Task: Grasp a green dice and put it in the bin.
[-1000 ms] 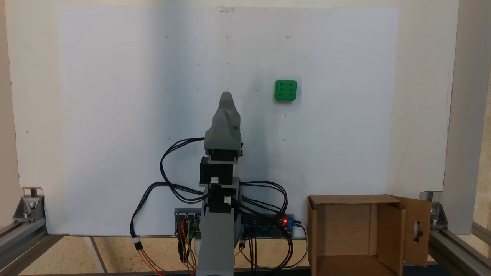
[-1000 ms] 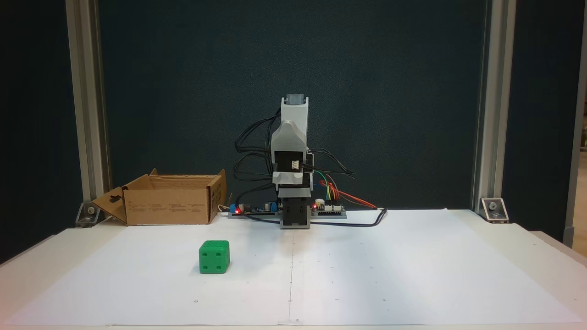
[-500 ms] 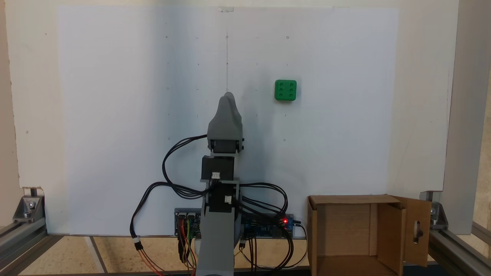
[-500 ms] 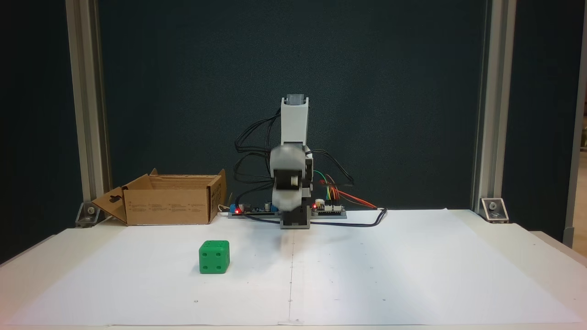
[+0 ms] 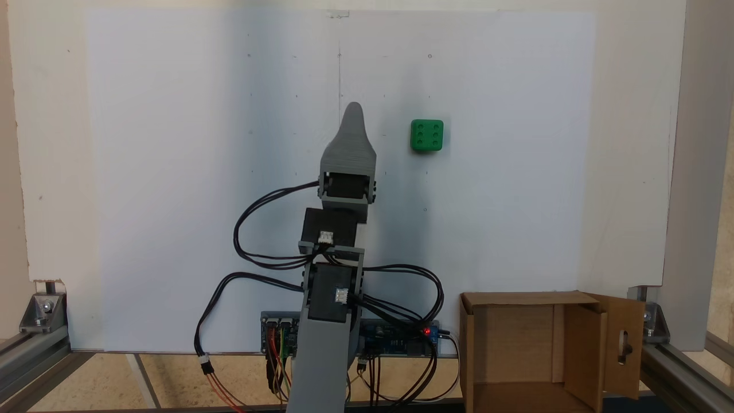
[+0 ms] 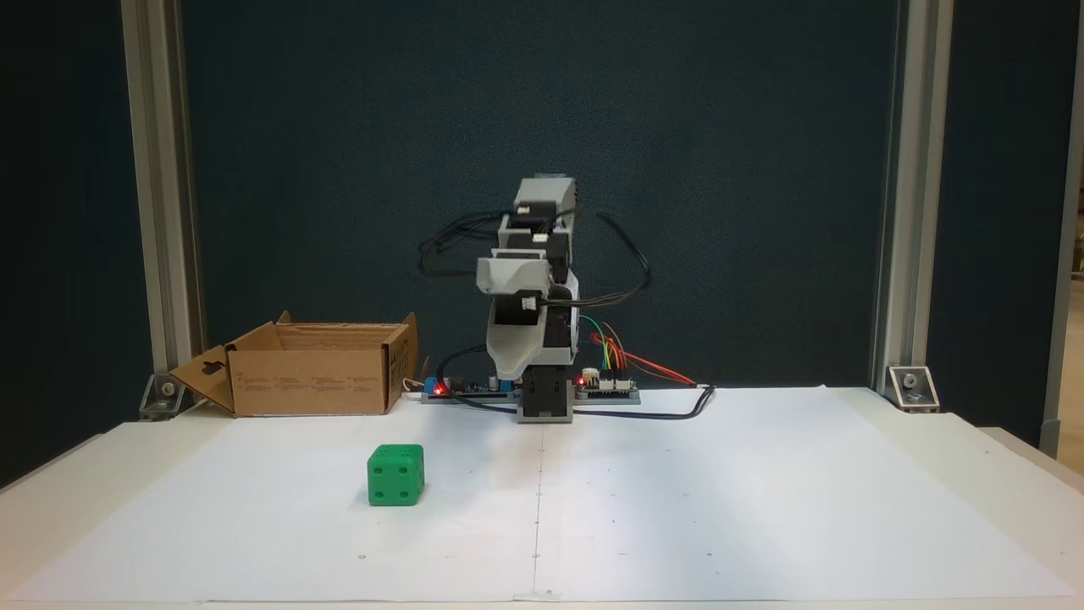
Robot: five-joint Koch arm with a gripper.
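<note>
The grey plastic gripper (image 5: 354,109) hangs above the white paper sheet (image 5: 172,143), holding nothing; only one tapered tip shows, so its opening cannot be told. The small bright green plastic dice (image 5: 427,135) rests just right of the tip, apart from it. The brown cardboard bin (image 5: 536,350) stands well behind, beside the arm's base.

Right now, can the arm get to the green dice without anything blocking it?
Probably yes. The green dice sits alone on the white paper, apart from the gripper; the cardboard box stands back beside the base, off that path.
</note>
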